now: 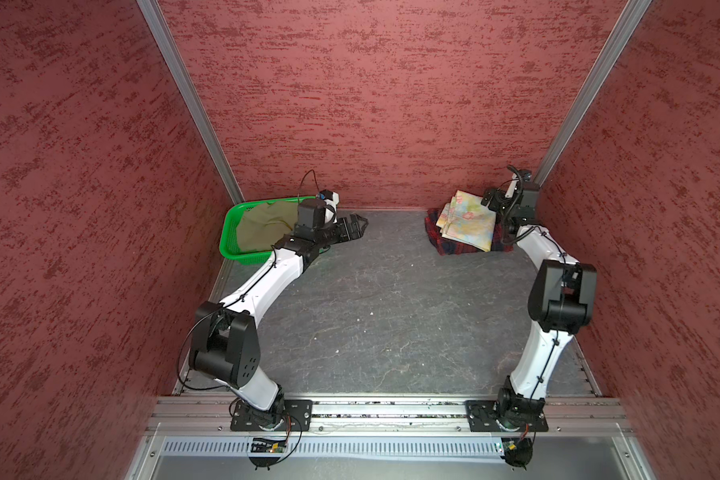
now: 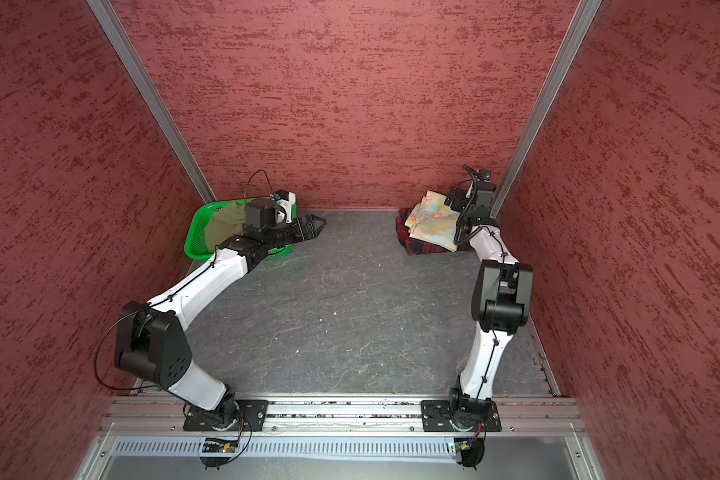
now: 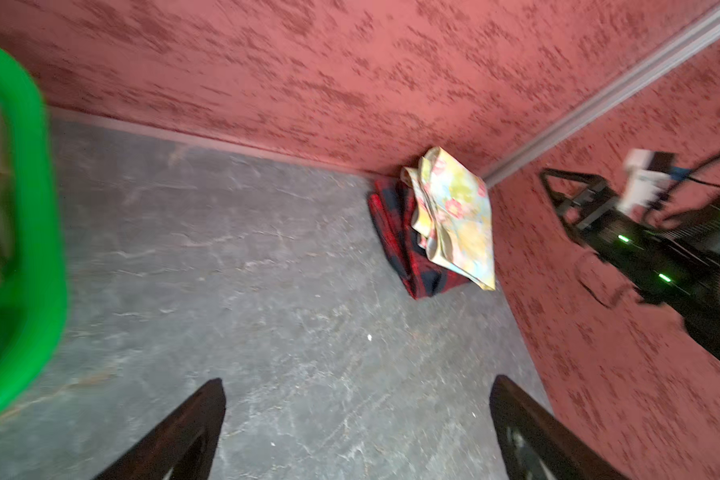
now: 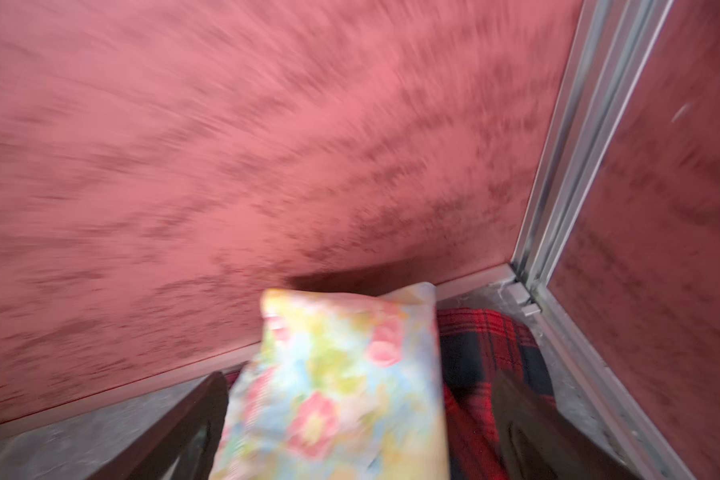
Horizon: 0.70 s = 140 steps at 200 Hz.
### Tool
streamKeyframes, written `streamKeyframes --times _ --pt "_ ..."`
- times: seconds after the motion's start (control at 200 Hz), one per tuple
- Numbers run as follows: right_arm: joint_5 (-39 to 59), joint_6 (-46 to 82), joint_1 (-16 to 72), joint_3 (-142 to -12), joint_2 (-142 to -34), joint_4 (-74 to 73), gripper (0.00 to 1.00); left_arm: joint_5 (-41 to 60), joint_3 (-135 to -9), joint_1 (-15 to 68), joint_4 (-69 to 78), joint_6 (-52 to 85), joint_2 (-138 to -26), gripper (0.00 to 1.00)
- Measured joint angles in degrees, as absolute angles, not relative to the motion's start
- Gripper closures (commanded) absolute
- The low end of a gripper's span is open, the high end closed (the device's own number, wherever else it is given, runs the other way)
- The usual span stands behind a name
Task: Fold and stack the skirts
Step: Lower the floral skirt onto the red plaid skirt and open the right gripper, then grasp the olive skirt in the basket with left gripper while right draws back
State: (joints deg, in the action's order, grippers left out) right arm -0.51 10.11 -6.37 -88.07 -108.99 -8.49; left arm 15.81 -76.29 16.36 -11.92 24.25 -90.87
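Red walls with a rough, streaky plaster texture box you in on three sides. They are joined by ribbed aluminium posts, and the floor is a grey mat veined like slate.

You have two skirts piled in the far right corner. The plaid skirt, red and navy, lies underneath as a folded dark pad. The floral skirt, pastel yellow and blue with pink blooms, sits on top, folded into a rough rectangle with several layered edges showing along its left side.

Your right gripper hangs over the far right corner of the floral skirt. In the right wrist view its dark fingers stand wide apart on either side of the cloth, not pinching it. That view is too blurred for you to tell whether they brush it.

At the far left, the basket, green perforated plastic with a thick rounded rim, holds the khaki skirt, a plain olive heap, rumpled and unfolded.

Your left gripper is just right of the basket, above bare floor. The left wrist view shows its jaws spread wide with nothing between them
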Motion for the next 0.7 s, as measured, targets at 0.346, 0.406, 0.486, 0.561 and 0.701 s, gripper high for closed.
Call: streamKeyframes --times 0.346,0.406,0.486,0.561,0.701 --pt "-11.9 8.3 14.5 -63.2 -83.5 -18.1 0.01 0.6 -105.3 7.5 -34.7 19.8 -102.5 0.00" --pt "-12.7 9.0 16.8 -59.7 -82.5 -16.7 0.01 -1.6 -109.8 6.4 -39.5 19.4 -105.7 0.00" --pt "-13.6 9.8 19.9 -56.4 -82.3 -13.5 0.01 -4.1 -113.5 5.6 -45.1 19.0 -109.2 0.00" --pt "-13.8 10.7 22.4 -54.0 -82.2 -10.5 0.02 -5.7 -117.2 4.9 -50.4 18.7 -112.7 0.00" --pt "-13.6 12.1 27.0 -50.9 -81.2 -7.1 0.05 -8.6 -124.0 3.6 -57.7 18.1 -118.8 0.01"
